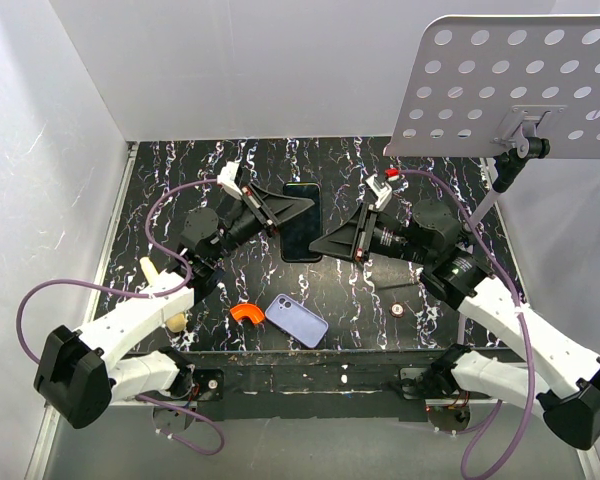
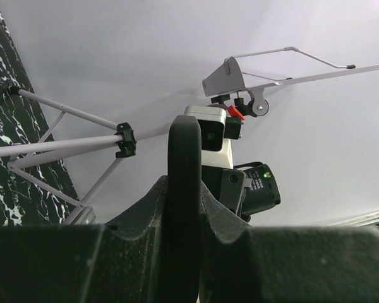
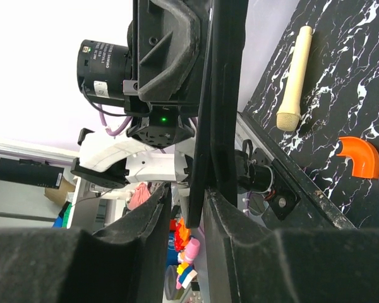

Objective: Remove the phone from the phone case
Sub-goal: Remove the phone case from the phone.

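With left claw (image 1: 308, 206) pinched shut and right claw (image 1: 315, 243) part open, each on an edge of the phone (image 1: 302, 228) at frame centre, move level and slowly, well apart from the case (image 1: 297, 320) at lower centre.

The phone (image 3: 222, 95) shows edge-on, a thin dark slab running up the middle. The right gripper (image 3: 191, 199) has its jaws part open around it at the bottom, and the left gripper (image 3: 202, 44) clamps it at the top. On the black marbled table (image 3: 341, 95) lie a cream stick (image 3: 295, 76) and an orange curved piece (image 3: 360, 154), apart.
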`<state>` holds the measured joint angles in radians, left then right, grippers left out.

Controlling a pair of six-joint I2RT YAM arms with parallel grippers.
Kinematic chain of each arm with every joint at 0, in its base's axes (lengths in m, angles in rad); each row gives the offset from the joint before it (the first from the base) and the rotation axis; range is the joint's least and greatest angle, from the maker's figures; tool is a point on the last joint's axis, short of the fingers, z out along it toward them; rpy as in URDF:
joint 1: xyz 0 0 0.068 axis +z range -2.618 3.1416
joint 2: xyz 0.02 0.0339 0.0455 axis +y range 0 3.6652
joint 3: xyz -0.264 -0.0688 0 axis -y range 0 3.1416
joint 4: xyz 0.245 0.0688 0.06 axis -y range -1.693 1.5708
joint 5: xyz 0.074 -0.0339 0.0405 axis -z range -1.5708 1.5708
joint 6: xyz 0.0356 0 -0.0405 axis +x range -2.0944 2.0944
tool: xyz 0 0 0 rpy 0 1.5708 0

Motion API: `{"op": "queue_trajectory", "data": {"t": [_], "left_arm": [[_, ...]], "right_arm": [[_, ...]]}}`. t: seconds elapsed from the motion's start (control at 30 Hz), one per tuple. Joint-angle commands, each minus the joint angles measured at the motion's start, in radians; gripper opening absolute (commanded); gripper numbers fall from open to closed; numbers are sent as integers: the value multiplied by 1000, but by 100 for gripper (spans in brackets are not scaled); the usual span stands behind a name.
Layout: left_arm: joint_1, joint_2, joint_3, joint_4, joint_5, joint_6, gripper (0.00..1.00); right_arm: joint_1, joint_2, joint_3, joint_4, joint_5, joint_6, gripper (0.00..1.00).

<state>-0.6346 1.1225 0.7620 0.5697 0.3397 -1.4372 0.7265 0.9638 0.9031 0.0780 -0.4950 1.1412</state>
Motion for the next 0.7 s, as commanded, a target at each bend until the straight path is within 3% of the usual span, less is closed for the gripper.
{"op": "queue_trajectory", "data": {"t": [0.0, 0.13, 0.27, 0.3, 0.43, 0.6, 0.67], "left_arm": [[-59, -27, 62, 62, 28, -23, 0], [-62, -20, 51, 81, 53, -14, 0], [-60, -61, 45, 29, 79, 64, 0], [-59, -76, 49, -8, 84, 104, 4], [-40, -133, 50, -106, 102, 214, 55], [25, -233, 37, -209, 127, 325, 82], [45, -271, 43, -282, 146, 400, 86]], "right_arm": [[-1, 39, 14, 29, 78, -20, 34], [-1, 39, 25, 55, 87, 31, 27], [-1, 38, 34, 118, 52, 83, 6], [-1, 32, 36, 135, 46, 97, 1], [-2, -8, 39, 169, 52, 143, 1], [-2, -69, 28, 167, 90, 175, 1], [-4, -89, 22, 170, 102, 187, 1]]}}
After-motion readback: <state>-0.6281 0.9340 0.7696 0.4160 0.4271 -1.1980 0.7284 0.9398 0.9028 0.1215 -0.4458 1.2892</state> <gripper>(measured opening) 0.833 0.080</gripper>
